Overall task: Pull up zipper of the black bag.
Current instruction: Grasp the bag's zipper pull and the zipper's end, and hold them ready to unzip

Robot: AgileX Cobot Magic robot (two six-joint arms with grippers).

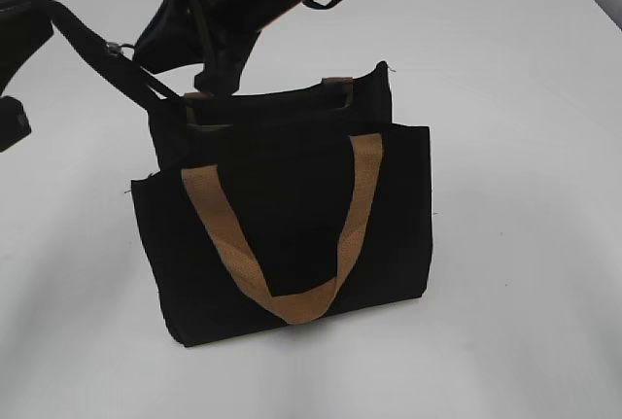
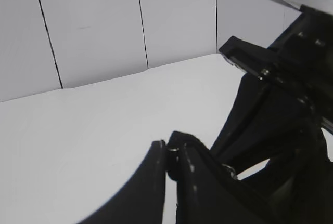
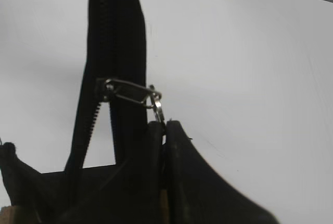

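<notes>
**Inspector:** On the white table, the black bag stands upright near the middle, a tan handle drooping in a loop over its front panel. Report the grippers.

**Assistant:** Right gripper: the right wrist view shows its two fingertips pressed together on the small silvery ring of the zipper pull. The metal slider sits just above the tips, on a black zip tape that runs up and away from the bag's rim. Teeth show apart below the slider.

**Inspector:** Left gripper?

**Assistant:** Left gripper: its tips are drawn together on a thin fold of black material, which I judge to be the free end of the tape. In the exterior view that tape stretches from the bag's top left corner out toward the left arm, with a glint of metal on it.

**Inspector:** Handling assessment?

**Assistant:** My judgement: the bag is light, soft fabric. It will lift or slide before the slider moves unless the tape is held taut from the far end. The pull is tiny, smooth metal, likely to slip from a loose pinch. Hold on the ring or tab, as here, not on the tape.

**Inspector:** Risk?

**Assistant:** An off-line tug may jam the slider or tip the bag. Pull should follow the line of the tape.
</notes>
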